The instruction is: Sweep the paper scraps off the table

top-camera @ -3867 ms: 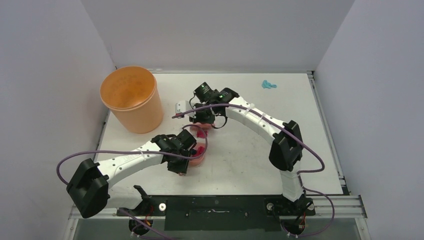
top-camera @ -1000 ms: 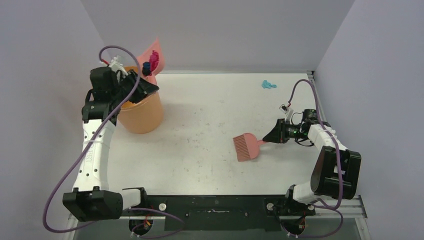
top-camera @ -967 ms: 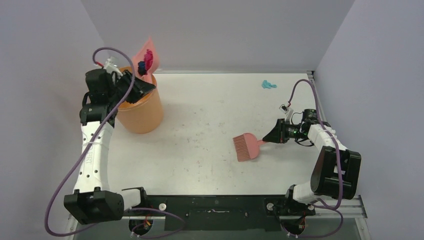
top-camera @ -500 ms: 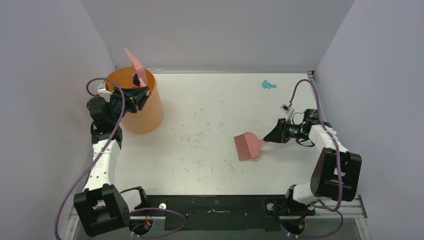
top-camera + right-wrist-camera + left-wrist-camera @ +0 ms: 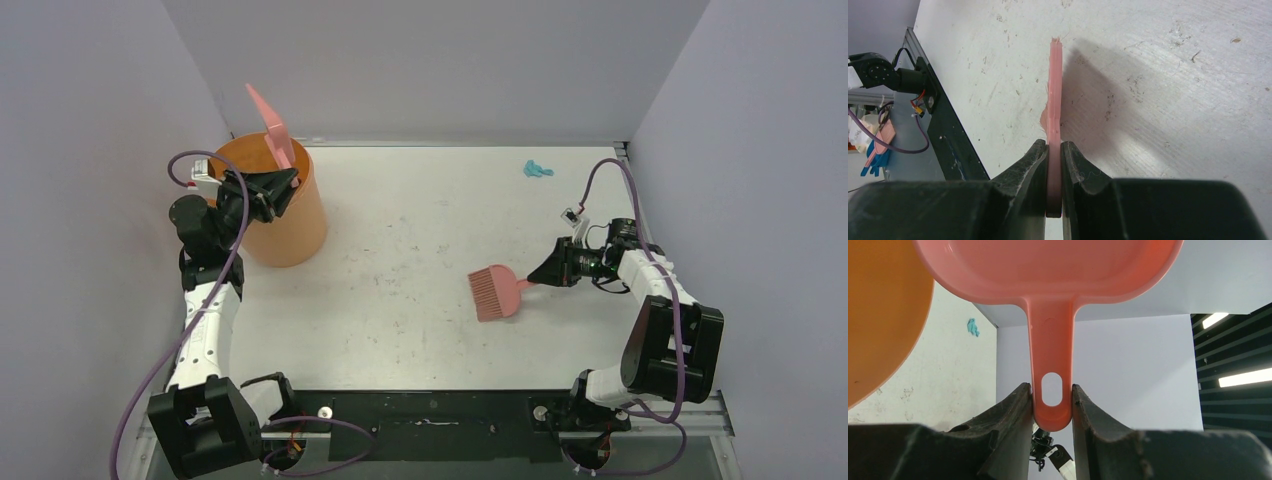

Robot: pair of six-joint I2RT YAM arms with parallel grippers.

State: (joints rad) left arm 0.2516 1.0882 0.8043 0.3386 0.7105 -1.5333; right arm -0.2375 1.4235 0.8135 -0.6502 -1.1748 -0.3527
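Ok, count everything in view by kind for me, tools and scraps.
dustpan: 1
brush: 1
bucket: 1
paper scraps in view: 1, teal
total: 4

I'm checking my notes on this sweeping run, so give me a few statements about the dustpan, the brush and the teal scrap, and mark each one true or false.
1. The left end effector grips the dustpan by its handle. True.
2. The dustpan lies flat on the table. False: it is held tipped up over the orange bucket.
3. The right end effector is shut on the brush handle. True.
4. The teal scrap sits inside the bucket. False: it lies on the table near the far right corner.
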